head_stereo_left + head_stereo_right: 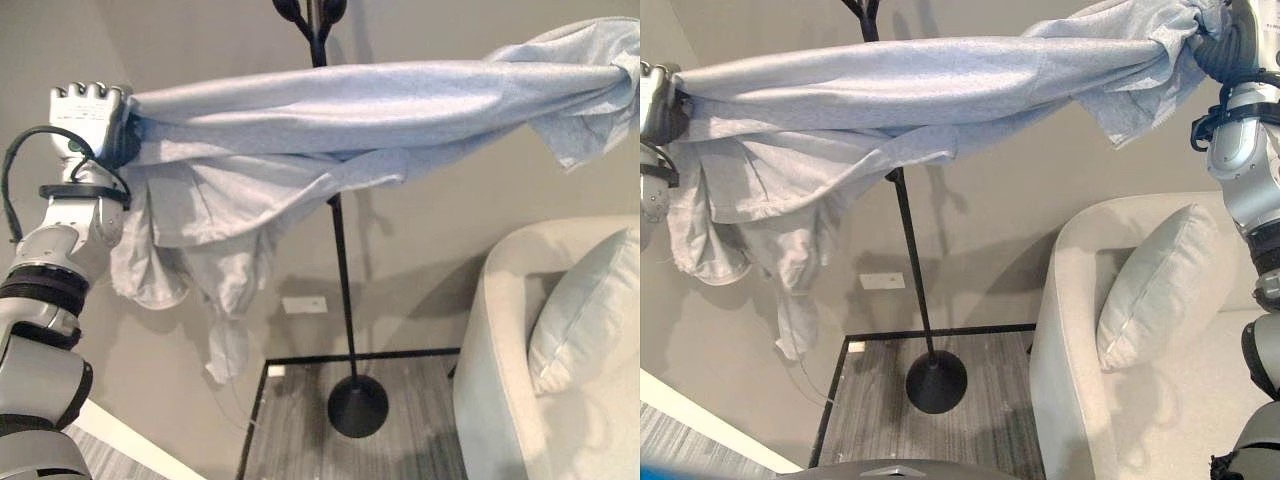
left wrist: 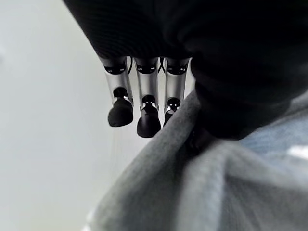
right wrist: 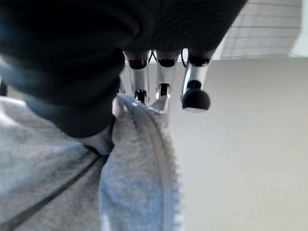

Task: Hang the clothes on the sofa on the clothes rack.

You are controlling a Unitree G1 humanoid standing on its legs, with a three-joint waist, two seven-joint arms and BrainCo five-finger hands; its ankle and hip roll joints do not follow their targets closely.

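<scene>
Clothes [image 1: 340, 110] hang stretched in front of the rack's pole [image 1: 344, 270], gripped by my left hand [image 1: 88, 118] and right hand [image 1: 1225, 40], so I lift evenly until cloth clears the hooks [image 1: 310, 12].

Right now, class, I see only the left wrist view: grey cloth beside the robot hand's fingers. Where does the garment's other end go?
Observer: The right robot hand pinches it; the grey garment stretches across to the left robot hand.
Operator: Where is the rack?
Observer: The black clothes rack stands behind the garment; its pole passes behind the cloth's middle.
Operator: And the sofa?
Observer: The pale sofa, with a cushion, is on the rack's right.
</scene>
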